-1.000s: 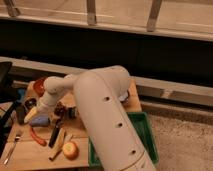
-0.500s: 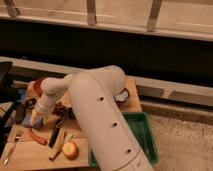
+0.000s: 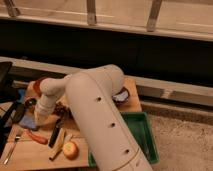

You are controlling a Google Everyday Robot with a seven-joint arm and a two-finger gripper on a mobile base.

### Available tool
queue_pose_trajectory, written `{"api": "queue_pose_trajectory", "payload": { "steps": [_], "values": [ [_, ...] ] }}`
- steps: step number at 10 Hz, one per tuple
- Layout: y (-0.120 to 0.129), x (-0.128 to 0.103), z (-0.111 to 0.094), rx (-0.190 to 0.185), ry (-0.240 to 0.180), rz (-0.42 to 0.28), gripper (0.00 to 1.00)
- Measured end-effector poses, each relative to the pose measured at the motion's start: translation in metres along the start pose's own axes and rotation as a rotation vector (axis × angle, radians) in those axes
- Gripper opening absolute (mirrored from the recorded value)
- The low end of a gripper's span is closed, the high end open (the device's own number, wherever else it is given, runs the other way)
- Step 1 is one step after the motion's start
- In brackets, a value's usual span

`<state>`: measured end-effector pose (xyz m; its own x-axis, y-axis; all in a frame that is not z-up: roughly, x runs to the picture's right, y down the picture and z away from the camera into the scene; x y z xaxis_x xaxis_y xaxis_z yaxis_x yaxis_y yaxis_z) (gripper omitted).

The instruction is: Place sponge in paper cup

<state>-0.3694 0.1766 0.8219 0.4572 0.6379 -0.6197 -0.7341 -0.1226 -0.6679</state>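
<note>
the hand (image 3: pixel 39 118) is down at the left end of the wooden tabletop (image 3: pixel 35 159). it is closed narrow, and its tip sits at the right edge of the sponge (image 3: pixel 26 122). the sponge is a flat blue pad lying on the tabletop near the left edge. the hand's end covers the spot where they meet, so i cannot tell whether the sponge is actually pinched between the fingers.

the thick white arm (image 3: pixel 95 115) rises from the lower right, bends at a wide elbow above the middle of the tabletop, and reaches left and down to the hand. it hides much of the surface behind it.

a dark rectangular block (image 3: pixel 17 112) lies just beside the sponge, up and to its left. a red bowl (image 3: pixel 39 82) stands behind the wrist at the far left corner. nearer the camera, a long orange-red piece (image 3: pixel 37 137) lies flat close below the sponge. a fork (image 3: pixel 12 147) lies to the left of that piece. a round yellowish fruit (image 3: pixel 70 150) sits near the front edge, with a pale stick-like item (image 3: pixel 57 145) just beside it. a green tray (image 3: pixel 145 135) stands right of the arm, against the tabletop's right side.
</note>
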Motion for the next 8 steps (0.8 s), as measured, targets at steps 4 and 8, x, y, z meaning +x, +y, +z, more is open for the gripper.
{"api": "queue_pose_trajectory", "payload": {
  "steps": [4, 8],
  "values": [
    [0.019, 0.002, -0.024, 0.03, -0.047, -0.04, 0.0],
    [0.039, 0.006, -0.054, 0.041, -0.092, -0.067, 0.28]
  ]
}}
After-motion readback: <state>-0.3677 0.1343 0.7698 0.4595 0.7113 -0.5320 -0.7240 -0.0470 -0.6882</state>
